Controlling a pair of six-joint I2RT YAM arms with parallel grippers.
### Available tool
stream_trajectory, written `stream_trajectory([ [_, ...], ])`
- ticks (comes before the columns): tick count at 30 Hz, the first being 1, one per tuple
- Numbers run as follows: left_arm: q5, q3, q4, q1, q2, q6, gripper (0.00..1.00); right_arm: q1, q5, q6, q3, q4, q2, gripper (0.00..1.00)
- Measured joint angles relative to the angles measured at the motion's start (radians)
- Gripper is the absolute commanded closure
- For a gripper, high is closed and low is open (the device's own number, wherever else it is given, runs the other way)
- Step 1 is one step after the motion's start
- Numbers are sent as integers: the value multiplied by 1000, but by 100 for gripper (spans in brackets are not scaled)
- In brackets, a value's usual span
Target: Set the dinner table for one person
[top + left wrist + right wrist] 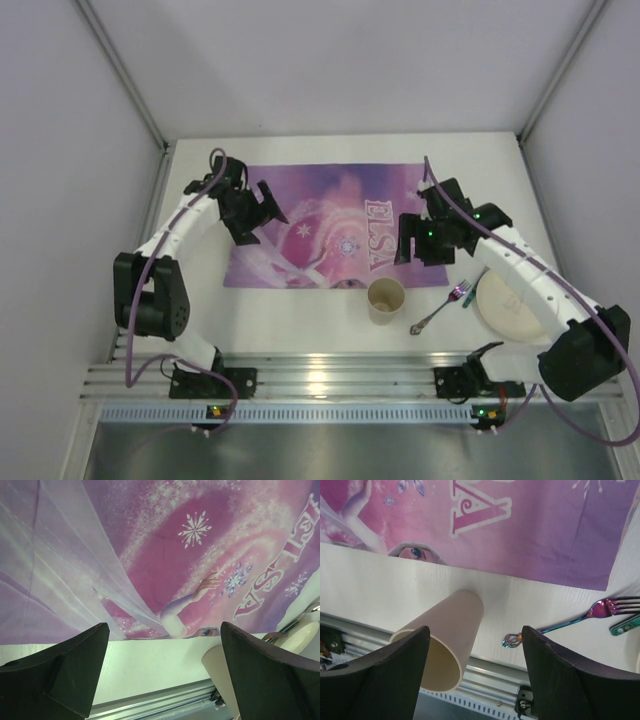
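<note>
The white dinner table [300,325] carries a purple "ELSA" placemat [330,225] lying flat in the middle. A beige cup [386,298] stands upright just off the mat's near edge; it also shows in the right wrist view [451,635]. An iridescent fork [440,308] lies to the right of the cup, and a cream plate [508,305] lies beyond it. My left gripper [258,215] hangs open and empty over the mat's left part. My right gripper [415,245] hangs open and empty over the mat's right edge, above the cup and the fork [580,620].
A teal-handled utensil [625,625] lies beside the fork's head. A ribbed aluminium rail [320,385] runs along the near edge, with both arm bases on it. Grey walls close in the left, right and far sides.
</note>
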Motion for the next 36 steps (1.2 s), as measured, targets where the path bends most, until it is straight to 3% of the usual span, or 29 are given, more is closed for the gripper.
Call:
stream_trajectory([
  [10,-5,49,-51,0,5,21,1,83,-3,0,-69,10,1,41],
  [36,-19,68,-79,0,22,49,1,110,14,15,-129,53,-150,39],
])
